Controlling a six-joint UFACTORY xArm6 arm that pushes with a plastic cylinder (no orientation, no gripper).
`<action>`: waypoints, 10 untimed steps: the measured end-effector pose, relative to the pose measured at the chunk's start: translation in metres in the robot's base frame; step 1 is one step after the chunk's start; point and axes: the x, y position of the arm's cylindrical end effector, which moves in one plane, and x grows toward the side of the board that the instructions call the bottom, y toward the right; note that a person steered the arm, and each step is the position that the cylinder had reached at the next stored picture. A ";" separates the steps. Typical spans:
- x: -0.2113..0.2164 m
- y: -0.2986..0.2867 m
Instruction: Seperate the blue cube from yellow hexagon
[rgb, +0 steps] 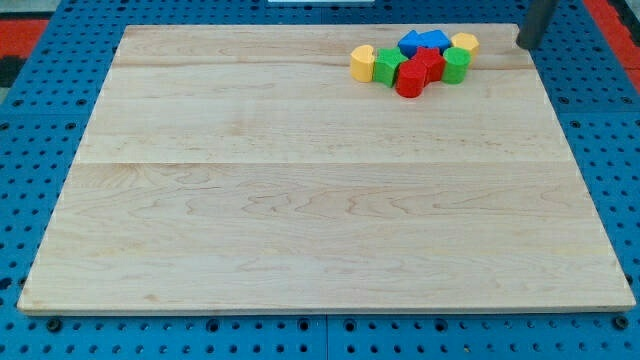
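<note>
A: Where the pale wooden bench meets the view's top right, what crowds the blue cube?

B: A tight cluster. The blue cube lies at the cluster's top edge with a second blue block touching it on the view's left; the yellow hexagon comes next to the right, just beside the cube. Whether the cube itself touches the hexagon cannot be told.

A: What stands below them?

B: Two red blocks, pressed together, flanked by a green block on the view's left and a green cylinder on the right. A second yellow block, rounded, ends the row at the left.

A: Count by colour?

B: Two blue, two yellow, two green, two red, so far as the overlap allows.

A: Surfaces?

B: Smooth, matt blocks; a bench of light planks with faint grain, resting on blue perforated panelling.

A: And the tool?

B: A plain dark rod with no jaws to open or close; my tip rests near the bench's top right corner, right of the hexagon, apart from it.
</note>
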 end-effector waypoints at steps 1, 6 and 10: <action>-0.021 -0.012; 0.014 -0.107; -0.008 -0.107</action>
